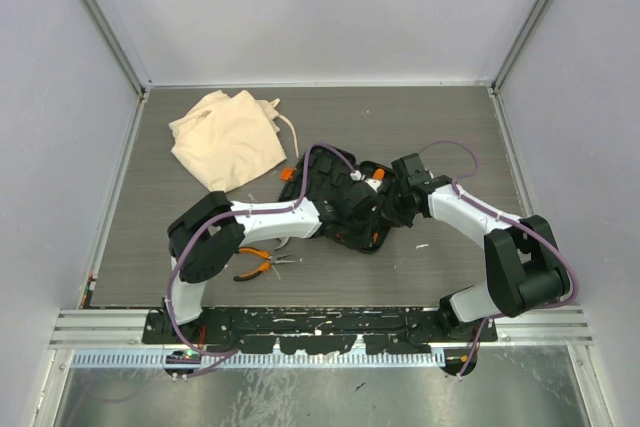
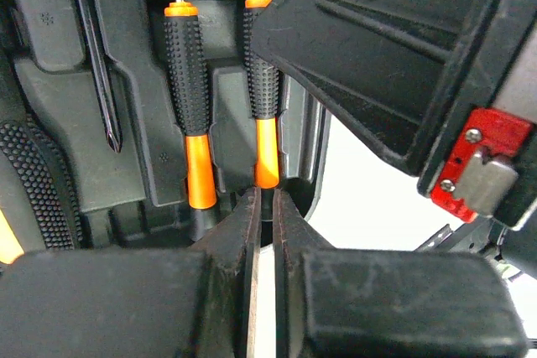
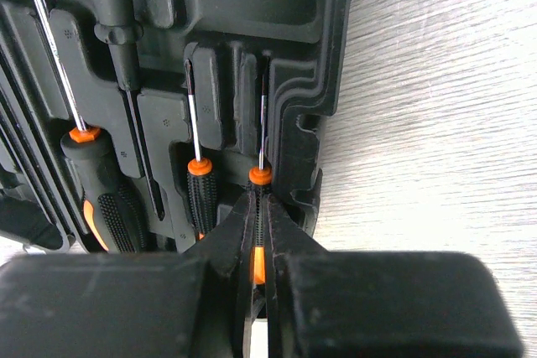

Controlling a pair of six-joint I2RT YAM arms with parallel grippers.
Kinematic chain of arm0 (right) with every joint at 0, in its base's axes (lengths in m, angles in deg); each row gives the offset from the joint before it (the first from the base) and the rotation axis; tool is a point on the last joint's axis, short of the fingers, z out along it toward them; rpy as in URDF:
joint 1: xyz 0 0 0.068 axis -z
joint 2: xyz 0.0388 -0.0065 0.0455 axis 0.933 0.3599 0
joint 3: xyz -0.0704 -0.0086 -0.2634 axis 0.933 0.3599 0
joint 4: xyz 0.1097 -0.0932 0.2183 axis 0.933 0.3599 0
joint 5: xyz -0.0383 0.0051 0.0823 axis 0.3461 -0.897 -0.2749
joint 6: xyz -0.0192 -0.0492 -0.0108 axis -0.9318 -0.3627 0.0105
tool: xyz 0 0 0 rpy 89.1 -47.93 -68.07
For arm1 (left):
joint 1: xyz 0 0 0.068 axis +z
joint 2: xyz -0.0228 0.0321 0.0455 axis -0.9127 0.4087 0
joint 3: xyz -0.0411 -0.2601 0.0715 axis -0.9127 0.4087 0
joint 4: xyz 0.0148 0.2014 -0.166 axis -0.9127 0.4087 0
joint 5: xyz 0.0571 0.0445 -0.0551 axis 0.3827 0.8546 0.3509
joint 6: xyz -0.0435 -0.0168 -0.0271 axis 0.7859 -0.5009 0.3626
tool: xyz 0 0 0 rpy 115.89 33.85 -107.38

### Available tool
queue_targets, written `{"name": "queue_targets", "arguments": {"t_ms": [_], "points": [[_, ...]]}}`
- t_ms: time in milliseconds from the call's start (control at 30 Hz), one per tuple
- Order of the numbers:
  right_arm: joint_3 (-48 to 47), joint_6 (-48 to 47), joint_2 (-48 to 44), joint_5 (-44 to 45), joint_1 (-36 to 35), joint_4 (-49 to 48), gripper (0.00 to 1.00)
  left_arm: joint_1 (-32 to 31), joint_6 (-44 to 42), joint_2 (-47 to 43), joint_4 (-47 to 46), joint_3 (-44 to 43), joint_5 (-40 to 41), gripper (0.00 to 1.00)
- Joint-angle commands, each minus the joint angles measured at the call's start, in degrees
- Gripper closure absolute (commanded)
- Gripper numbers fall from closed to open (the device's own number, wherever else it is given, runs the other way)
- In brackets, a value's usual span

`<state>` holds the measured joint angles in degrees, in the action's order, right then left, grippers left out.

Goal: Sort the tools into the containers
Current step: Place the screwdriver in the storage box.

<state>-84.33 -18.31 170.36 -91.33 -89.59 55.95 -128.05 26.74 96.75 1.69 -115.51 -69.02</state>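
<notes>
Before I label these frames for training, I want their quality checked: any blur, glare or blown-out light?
Top external: even light, sharp throughout. Left wrist: a blown-out white patch beside the tool case, and the near left gripper is soft. Right wrist: screwdrivers and table grain sharp, the right gripper blurred.

black tool case (image 3: 252,6); orange-and-black screwdrivers (image 2: 189,81); beige cloth bag (image 1: 225,137); grey table (image 1: 430,137).
</notes>
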Motion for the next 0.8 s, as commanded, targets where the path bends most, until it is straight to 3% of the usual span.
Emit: {"name": "queue_targets", "arguments": {"t_ms": [0, 100, 333, 533, 767], "points": [[4.81, 0.34, 4.77, 7.77, -0.99, 1.85, 0.99, 0.00, -2.45, 0.46, 2.48, 2.54, -1.05, 1.00], [2.99, -0.01, 2.66, 9.22, -0.93, 2.62, 0.99, 0.36, -4.34, -1.99, 1.45, 0.47, -1.91, 0.97], [1.60, -0.89, 2.41, 8.13, -0.30, 1.94, 0.99, 0.84, -8.38, -10.31, -0.04, -2.75, 0.57, 0.75], [0.94, -2.88, 0.85, 8.26, 0.61, 1.59, 0.95, 4.22, -8.25, -18.93, -0.32, 1.04, 4.53, 0.70], [-1.06, -5.48, -0.34, 8.86, 3.60, 2.85, 0.91, 14.46, -9.69, -27.32, 6.35, 6.24, 7.06, 0.66]]}}
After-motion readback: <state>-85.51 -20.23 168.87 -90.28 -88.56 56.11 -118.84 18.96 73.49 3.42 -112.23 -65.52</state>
